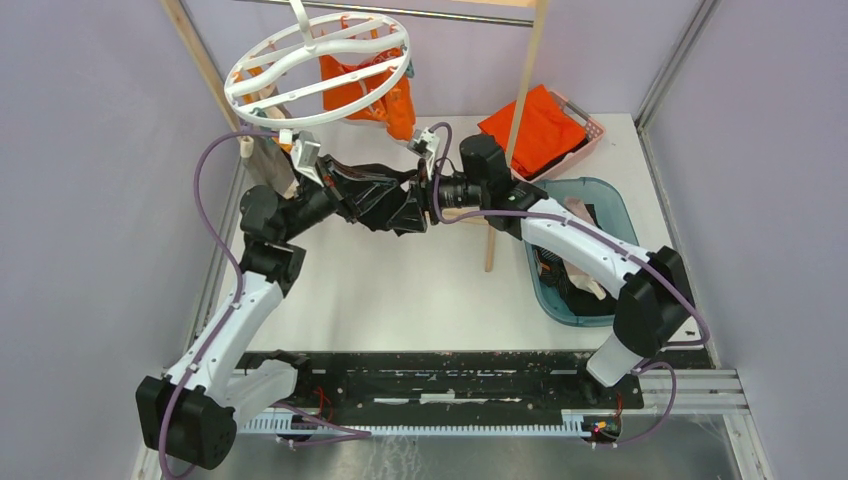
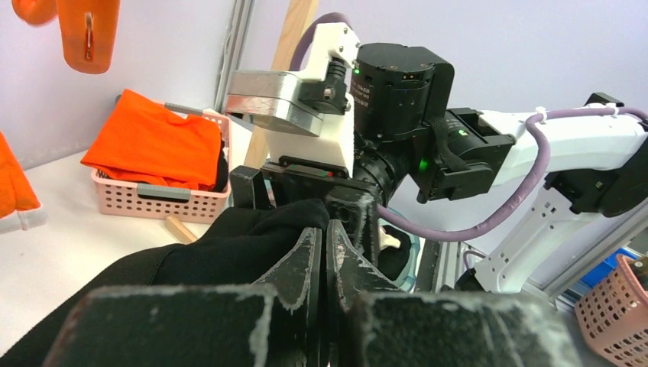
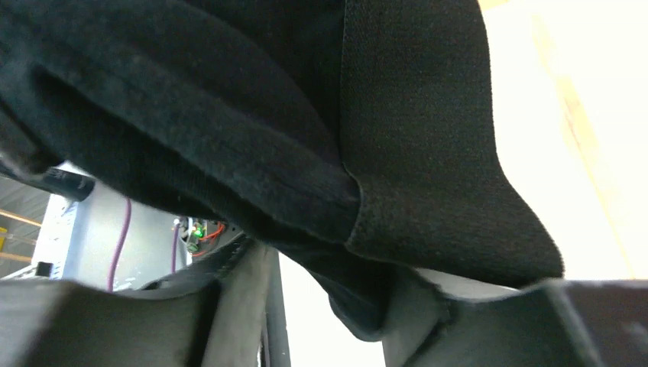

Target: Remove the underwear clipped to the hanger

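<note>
The white ring hanger (image 1: 318,70) hangs at the top left. Orange underwear (image 1: 370,90) is clipped under it, and its edge shows in the left wrist view (image 2: 11,183). The beige-grey underwear (image 1: 268,165) hangs at the ring's left. The black underwear (image 1: 375,195) is off the ring, between both grippers. My left gripper (image 1: 392,180) has its fingers pressed together (image 2: 322,229) with the black cloth (image 2: 221,245) at their tips. My right gripper (image 1: 432,195) faces it with jaws apart (image 3: 336,306), and the black cloth (image 3: 267,115) drapes between and over its fingers.
A wooden post (image 1: 510,150) of the frame stands just behind the right wrist, with a metal bar (image 1: 450,14) on top. A pink basket (image 1: 590,130) holds folded orange cloth. A teal bin (image 1: 620,215) with garments sits at the right. An orange peg (image 2: 88,34) dangles above.
</note>
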Available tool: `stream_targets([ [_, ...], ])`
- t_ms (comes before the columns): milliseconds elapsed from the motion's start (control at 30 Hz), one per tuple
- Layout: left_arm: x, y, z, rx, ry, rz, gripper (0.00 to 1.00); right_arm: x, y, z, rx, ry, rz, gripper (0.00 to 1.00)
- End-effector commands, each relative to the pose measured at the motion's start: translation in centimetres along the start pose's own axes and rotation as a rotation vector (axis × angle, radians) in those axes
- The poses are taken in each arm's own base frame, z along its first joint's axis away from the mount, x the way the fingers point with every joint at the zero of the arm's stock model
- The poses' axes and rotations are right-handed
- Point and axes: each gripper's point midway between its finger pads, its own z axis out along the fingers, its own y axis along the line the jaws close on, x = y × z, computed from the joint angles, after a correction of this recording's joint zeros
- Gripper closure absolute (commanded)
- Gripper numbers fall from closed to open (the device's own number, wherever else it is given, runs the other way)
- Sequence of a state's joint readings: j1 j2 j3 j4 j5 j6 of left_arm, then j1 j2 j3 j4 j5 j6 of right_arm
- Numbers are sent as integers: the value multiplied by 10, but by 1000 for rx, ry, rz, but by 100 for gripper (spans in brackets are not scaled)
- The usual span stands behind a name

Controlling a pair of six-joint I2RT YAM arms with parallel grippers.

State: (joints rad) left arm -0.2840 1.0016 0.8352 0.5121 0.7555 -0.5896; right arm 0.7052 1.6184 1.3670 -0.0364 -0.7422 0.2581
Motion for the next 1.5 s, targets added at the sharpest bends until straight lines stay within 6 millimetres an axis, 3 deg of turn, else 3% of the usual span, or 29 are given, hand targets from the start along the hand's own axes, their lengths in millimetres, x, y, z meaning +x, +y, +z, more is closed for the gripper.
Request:
stream_targets([
  [0, -16, -9, 2, 25, -70, 7, 97, -33, 23, 5, -91, -81, -31, 51],
  [200, -8, 0, -3, -26, -41, 61, 95, -29, 22, -1, -70, -79, -46, 98],
  [367, -12, 11, -17, -143, 78, 232, 52, -24, 6, -7, 9, -84, -35, 99],
  [600, -46, 27, -55, -410, 182, 499, 23, -21, -2, -5, 12, -80, 2, 99],
  [833, -113, 35, -111, -804, 88, 559, 20, -21, -8, -7, 52, -75, -7, 99],
  [933, -124, 39, -123, -896, 28, 522, 19, -23, -5, -6, 44, -73, -1, 99],
  [1133, -116, 57, -115, -916, -34, 456, 19, -25, 6, 3, -2, -36, -1, 99],
  [1467, -128, 76, -104, -948, -105, 452, 20, -18, 38, 23, -104, 12, -8, 99],
])
